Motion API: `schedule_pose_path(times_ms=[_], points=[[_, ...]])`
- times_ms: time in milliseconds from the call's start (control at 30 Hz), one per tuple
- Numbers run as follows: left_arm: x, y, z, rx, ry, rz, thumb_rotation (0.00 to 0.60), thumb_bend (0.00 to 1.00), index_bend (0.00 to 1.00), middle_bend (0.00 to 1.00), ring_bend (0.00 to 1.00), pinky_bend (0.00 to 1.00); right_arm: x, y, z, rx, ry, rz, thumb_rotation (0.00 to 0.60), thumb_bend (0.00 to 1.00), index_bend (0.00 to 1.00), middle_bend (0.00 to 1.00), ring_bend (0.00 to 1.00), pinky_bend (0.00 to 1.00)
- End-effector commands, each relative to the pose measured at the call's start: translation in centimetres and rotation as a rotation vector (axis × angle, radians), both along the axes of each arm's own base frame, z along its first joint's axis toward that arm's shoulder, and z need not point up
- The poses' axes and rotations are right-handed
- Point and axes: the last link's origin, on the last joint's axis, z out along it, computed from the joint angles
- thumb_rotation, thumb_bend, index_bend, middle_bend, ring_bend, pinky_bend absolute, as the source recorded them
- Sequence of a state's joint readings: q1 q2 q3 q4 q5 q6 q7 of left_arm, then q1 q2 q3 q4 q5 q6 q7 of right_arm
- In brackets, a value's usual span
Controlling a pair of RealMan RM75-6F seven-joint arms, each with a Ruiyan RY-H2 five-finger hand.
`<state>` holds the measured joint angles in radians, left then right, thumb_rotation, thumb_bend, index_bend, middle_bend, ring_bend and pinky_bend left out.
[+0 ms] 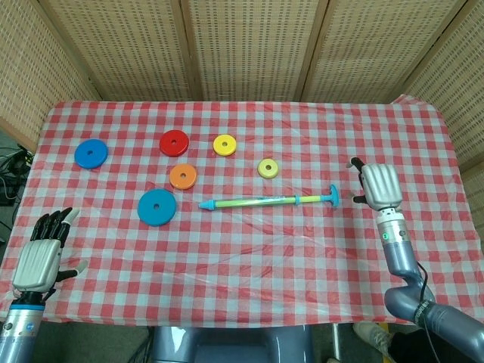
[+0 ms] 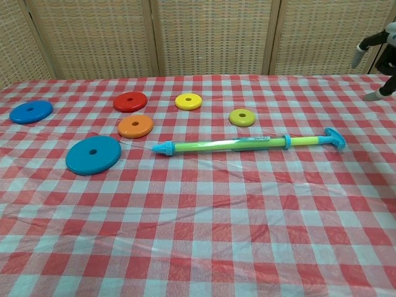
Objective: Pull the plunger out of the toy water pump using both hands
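The toy water pump (image 1: 253, 202) (image 2: 229, 145) lies flat across the middle of the table, a green tube with a blue nozzle at its left end. Its plunger handle (image 1: 332, 196) (image 2: 335, 138), a blue T, sticks out at the right end. My right hand (image 1: 378, 186) hovers just right of the handle, back toward the camera, fingers curled in and holding nothing; in the chest view only its fingertips (image 2: 380, 49) show at the upper right edge. My left hand (image 1: 43, 252) is at the table's front left corner, open and far from the pump.
Rings lie left of and behind the pump: a large blue ring (image 1: 156, 207), orange ring (image 1: 182, 176), red ring (image 1: 174, 142), yellow ring (image 1: 224, 144), olive ring (image 1: 268, 168) and another blue ring (image 1: 91, 153) at far left. A wicker screen stands behind the table.
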<state>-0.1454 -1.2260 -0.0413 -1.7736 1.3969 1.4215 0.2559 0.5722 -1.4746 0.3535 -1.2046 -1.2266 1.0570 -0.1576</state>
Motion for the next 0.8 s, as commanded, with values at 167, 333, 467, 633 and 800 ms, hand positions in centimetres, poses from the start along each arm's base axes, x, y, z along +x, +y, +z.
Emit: schedule_pose_path(times_ms=[167, 333, 467, 633, 800], points=[[0.0, 0.9, 0.3, 0.001, 0.011, 0.01, 0.6, 0.18, 0.0, 0.0, 0.0, 0.0, -0.8, -1.6, -1.6, 0.071, 0.035, -0.08, 0.6, 0.38, 0.5, 1.0, 1.0, 0.86], [0.3, 1.3, 0.6, -0.006, 0.02, 0.004, 0.6, 0.18, 0.0, 0.0, 0.0, 0.0, -1.3, -1.9, -2.6, 0.108, 0.053, -0.114, 0.6, 0.45, 0.51, 1.0, 1.0, 0.86], [0.9, 1.6, 0.6, -0.006, 0.015, -0.003, 0.6, 0.18, 0.0, 0.0, 0.0, 0.0, -1.7, -1.9, -3.7, 0.154, 0.072, -0.144, 0.6, 0.48, 0.5, 1.0, 1.0, 0.86], [1.6, 2.0, 0.8, -0.006, 0.006, -0.018, 0.6, 0.18, 0.0, 0.0, 0.0, 0.0, -2.2, -1.9, -4.6, 0.193, 0.079, -0.168, 0.6, 0.5, 0.47, 1.0, 1.0, 0.86], [2.3, 2.3, 0.7, -0.012, 0.002, -0.03, 0.6, 0.18, 0.0, 0.0, 0.0, 0.0, -2.1, -1.9, -5.5, 0.224, 0.087, -0.171, 0.6, 0.5, 0.45, 1.0, 1.0, 0.86]])
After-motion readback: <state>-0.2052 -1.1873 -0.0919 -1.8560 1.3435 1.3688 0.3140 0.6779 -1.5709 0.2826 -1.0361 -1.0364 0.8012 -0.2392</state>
